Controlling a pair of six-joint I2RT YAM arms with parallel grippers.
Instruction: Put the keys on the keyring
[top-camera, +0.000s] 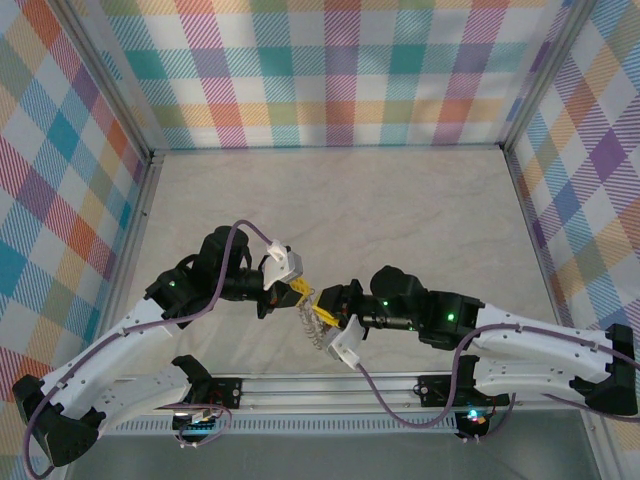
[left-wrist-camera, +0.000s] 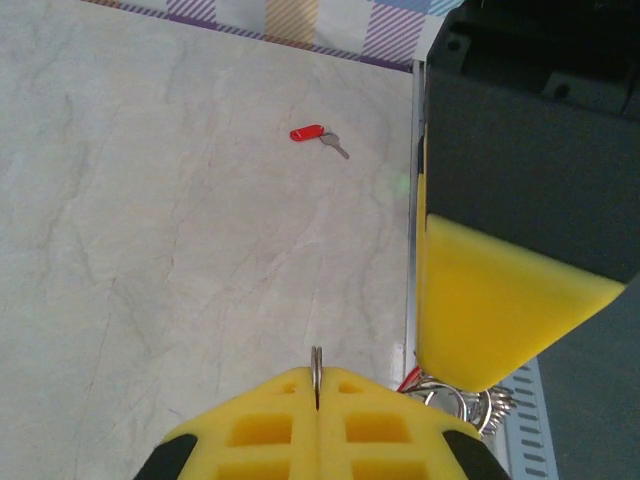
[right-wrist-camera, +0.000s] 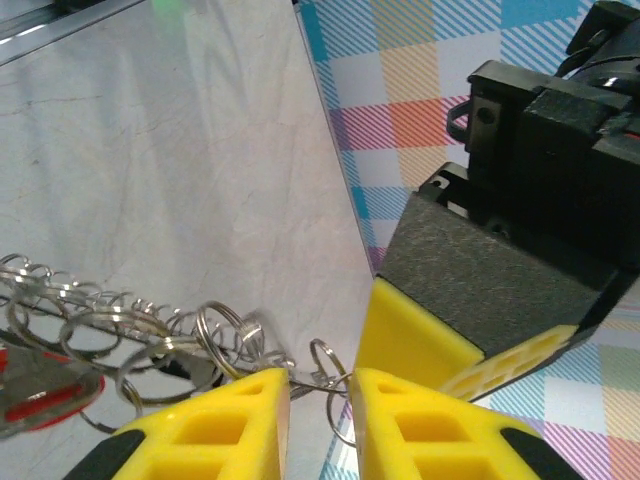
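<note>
Left gripper (left-wrist-camera: 316, 388): pads pressed together on a thin edge of the keyring (top-camera: 310, 328), held off the table (left-wrist-camera: 150, 250) between the two arms. Right gripper (right-wrist-camera: 320, 392): jaws narrowly apart with a keyring loop in the gap; cannot tell whether it is clamped. Red key (right-wrist-camera: 40, 405) lies against the coil. Second red key (left-wrist-camera: 308, 132) lies loose on the table.

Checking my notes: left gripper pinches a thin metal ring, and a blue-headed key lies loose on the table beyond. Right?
No. The loose key is red-headed, not blue, as the left wrist view shows; the left gripper does pinch the ring.
</note>
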